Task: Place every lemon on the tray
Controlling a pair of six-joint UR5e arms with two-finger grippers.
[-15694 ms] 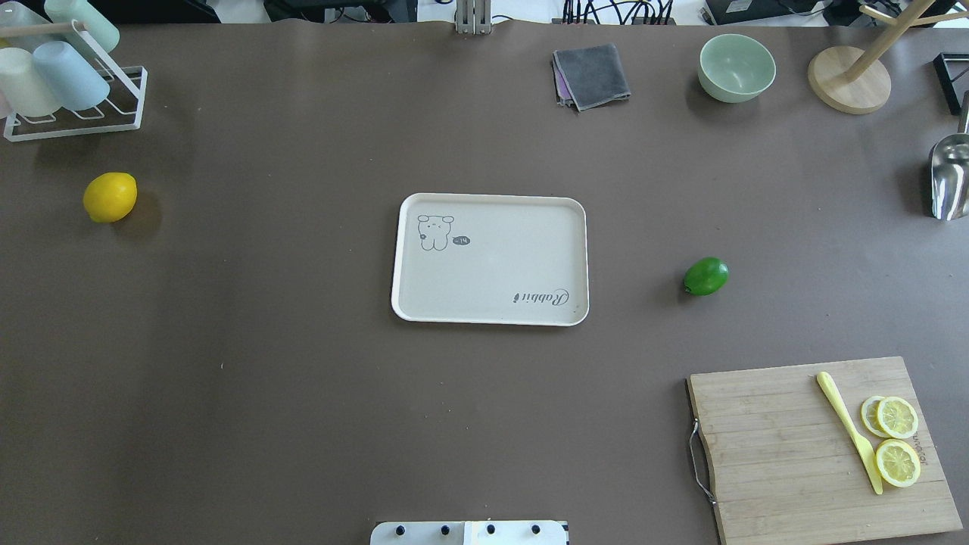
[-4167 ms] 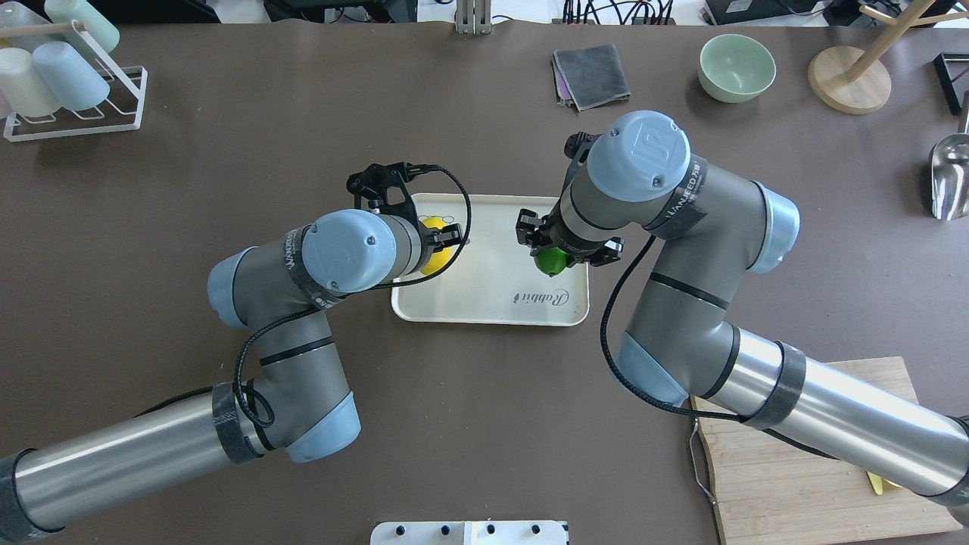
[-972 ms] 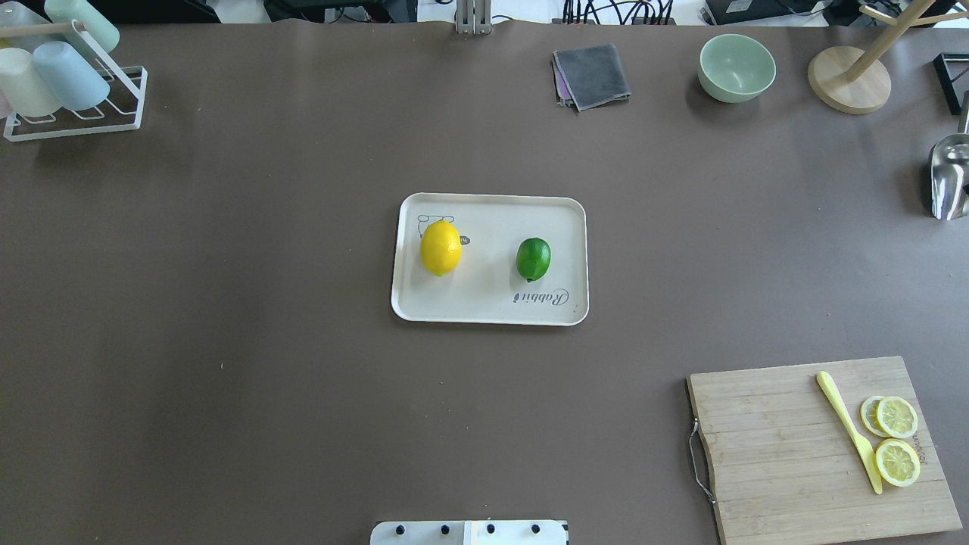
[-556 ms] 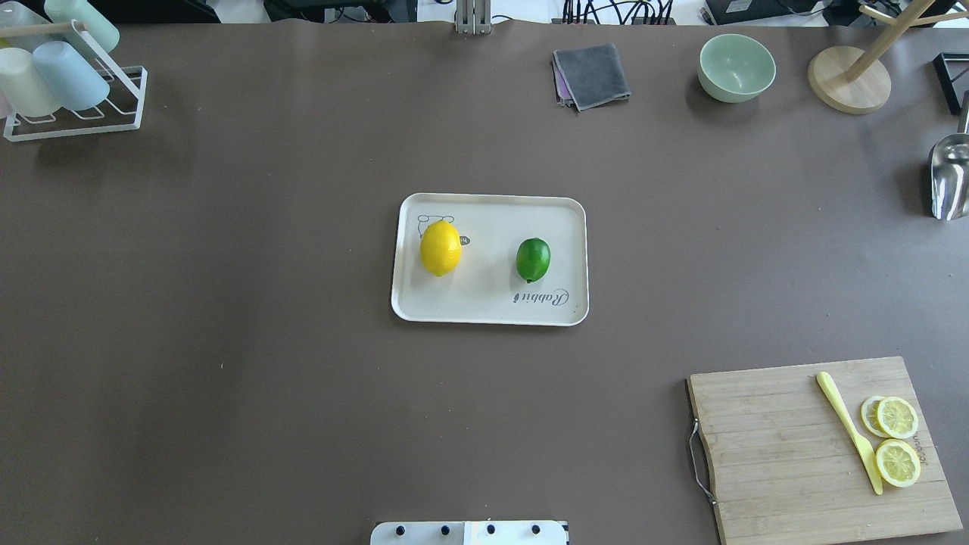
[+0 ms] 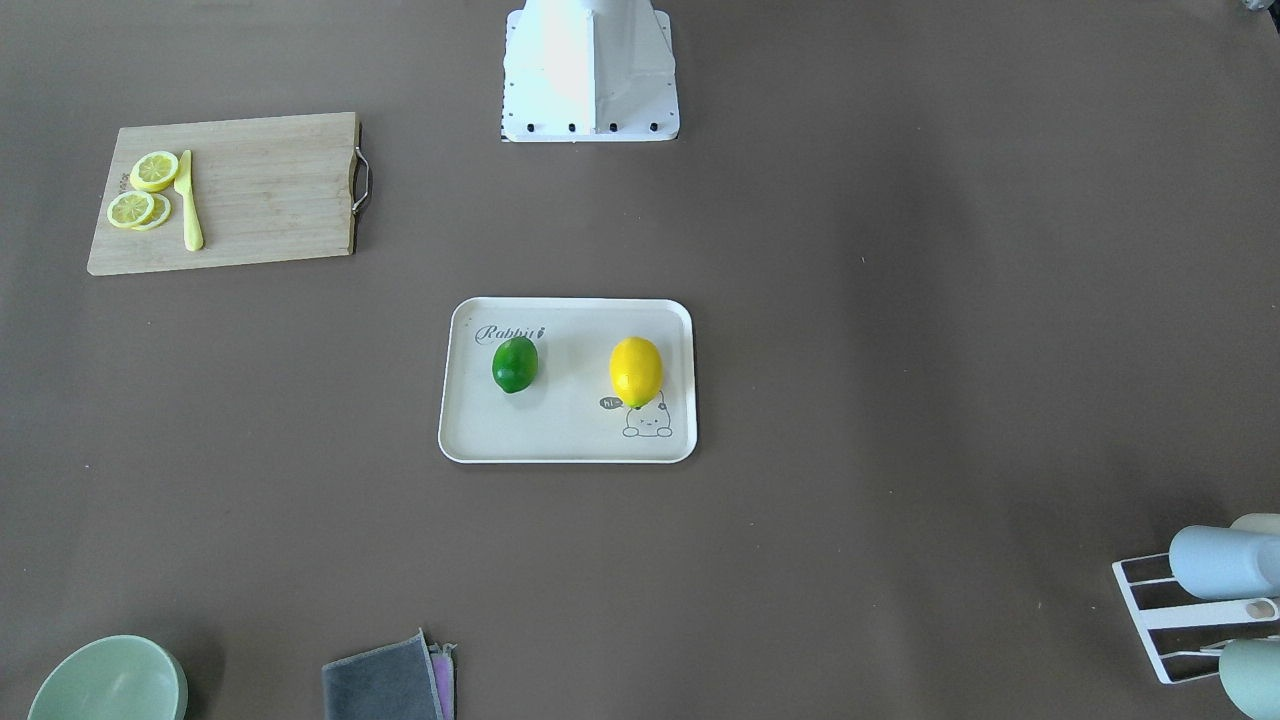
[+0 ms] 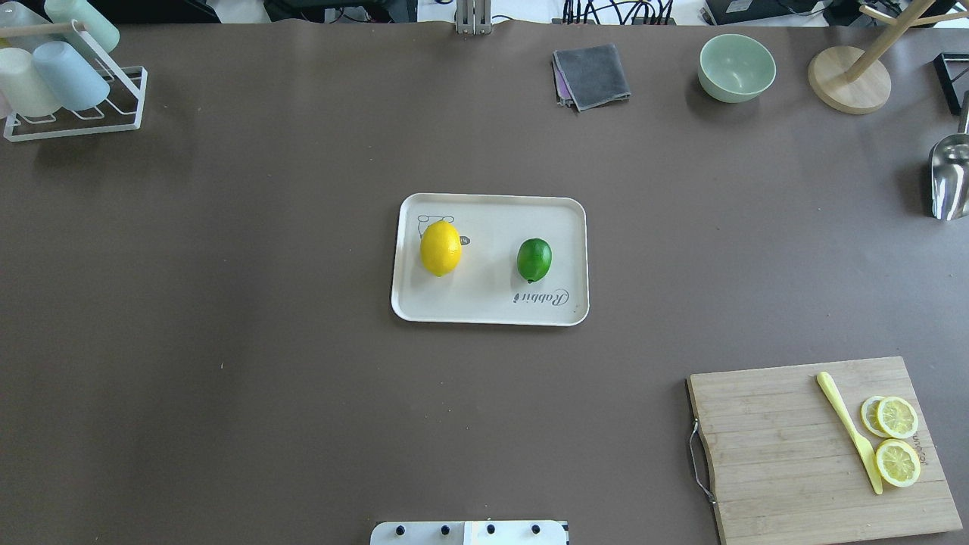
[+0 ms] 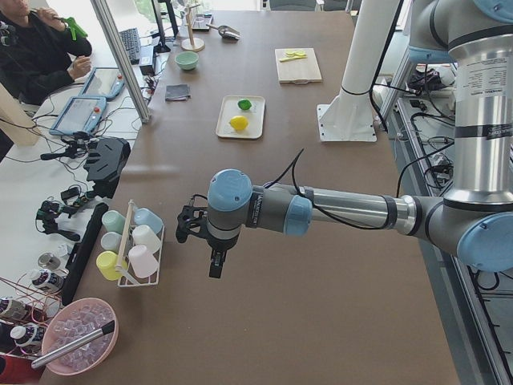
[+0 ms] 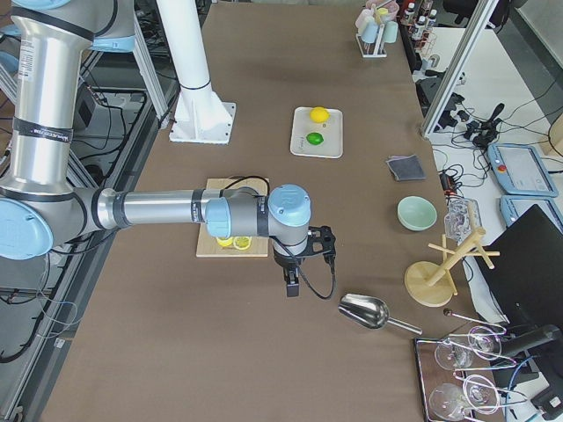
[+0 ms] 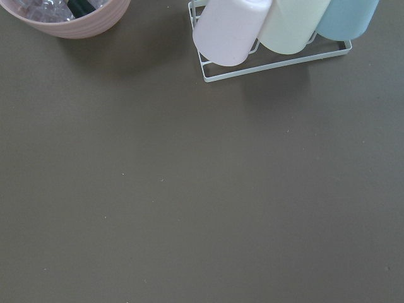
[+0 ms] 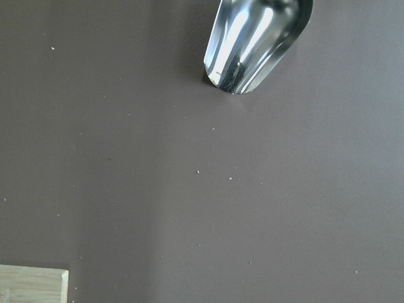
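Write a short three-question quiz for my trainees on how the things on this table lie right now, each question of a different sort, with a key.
1. True or false: the yellow lemon and the green lemon both lie on the tray.
2. What lies on the cutting board next to the lemon slices? A) a knife B) a fork C) a spoon
3. Fill in: seen from overhead, the ____ lemon lies nearer the tray's "Rabbit" lettering.

Key: 1 true; 2 A; 3 green.
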